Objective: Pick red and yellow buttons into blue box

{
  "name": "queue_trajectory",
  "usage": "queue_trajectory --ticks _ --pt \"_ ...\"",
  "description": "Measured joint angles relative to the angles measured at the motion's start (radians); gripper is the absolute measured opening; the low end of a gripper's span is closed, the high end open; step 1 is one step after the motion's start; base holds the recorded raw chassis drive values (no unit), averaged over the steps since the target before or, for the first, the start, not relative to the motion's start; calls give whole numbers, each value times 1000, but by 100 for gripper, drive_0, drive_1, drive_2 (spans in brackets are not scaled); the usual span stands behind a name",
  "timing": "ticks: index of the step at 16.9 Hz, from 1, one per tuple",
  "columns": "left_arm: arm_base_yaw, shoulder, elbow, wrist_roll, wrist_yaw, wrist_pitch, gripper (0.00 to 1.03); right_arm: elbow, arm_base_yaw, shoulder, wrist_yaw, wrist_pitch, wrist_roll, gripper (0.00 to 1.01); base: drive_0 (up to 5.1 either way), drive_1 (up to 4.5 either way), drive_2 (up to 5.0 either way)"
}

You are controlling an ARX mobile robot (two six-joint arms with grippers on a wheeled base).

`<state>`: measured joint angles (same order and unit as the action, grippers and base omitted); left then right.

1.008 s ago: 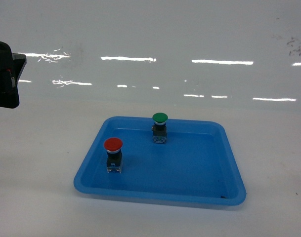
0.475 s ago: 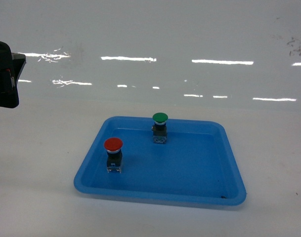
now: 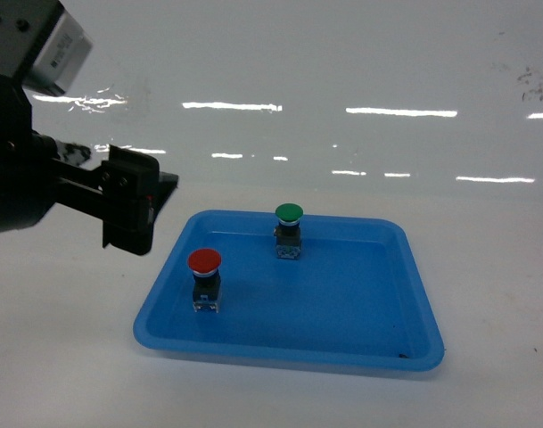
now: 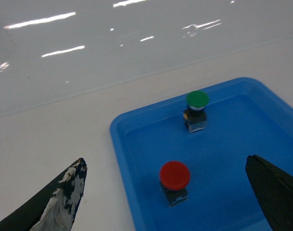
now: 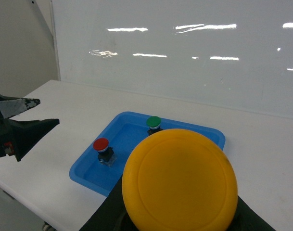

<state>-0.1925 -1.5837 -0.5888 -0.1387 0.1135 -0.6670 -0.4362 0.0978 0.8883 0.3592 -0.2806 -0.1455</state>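
Observation:
The red button [image 3: 204, 261] stands upright in the left part of a shallow blue tray [image 3: 289, 352]. My left gripper [image 3: 155, 201] hovers just left of the tray, above the table. In the left wrist view it is open [image 4: 166, 167], its two fingertips [image 4: 74, 178] spread wide with the red button [image 4: 174, 175] below and between them. The yellow button [image 5: 180, 178] fills the right wrist view, its cap close to the camera, and my right gripper [image 5: 180, 214] is shut on its base. The right gripper is outside the head view. The blue tray is in view.
A green-capped button [image 3: 289, 214] stands at the back of the tray, also seen as the green button [image 4: 197, 99] from the left wrist. The white table [image 3: 66, 357] ends at a glossy white wall [image 3: 342, 80]. The table's near-left edge [image 5: 11, 185] shows in the right wrist view.
My left arm has swung in from the left edge of the head view to just left of the tray. The red and green buttons have not moved.

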Motion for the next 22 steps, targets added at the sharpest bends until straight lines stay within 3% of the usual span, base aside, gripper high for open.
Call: queue_trajectory --ticks 2,3,5,12,15,19,22 --pt "-16 -45 -21 12 33 -4 98 0 0 0 0 0 0 26 0 0 0" --pt "-24 -76 -37 12 24 -5 98 0 0 0 0 0 0 26 0 0 0" --pt "-34 -138 -61 -6 -49 -42 98 0 0 0 0 0 0 26 0 0 0" --pt "-33 -143 -62 -24 -58 -40 98 0 0 0 0 0 0 26 0 0 0" --pt "-34 -182 -100 27 113 -20 98 0 0 0 0 0 0 26 0 0 0" --pt "-37 -269 -174 51 167 48 98 0 0 0 0 0 0 26 0 0 0" --pt "-40 -346 -201 32 145 31 98 0 0 0 0 0 0 26 0 0 0"
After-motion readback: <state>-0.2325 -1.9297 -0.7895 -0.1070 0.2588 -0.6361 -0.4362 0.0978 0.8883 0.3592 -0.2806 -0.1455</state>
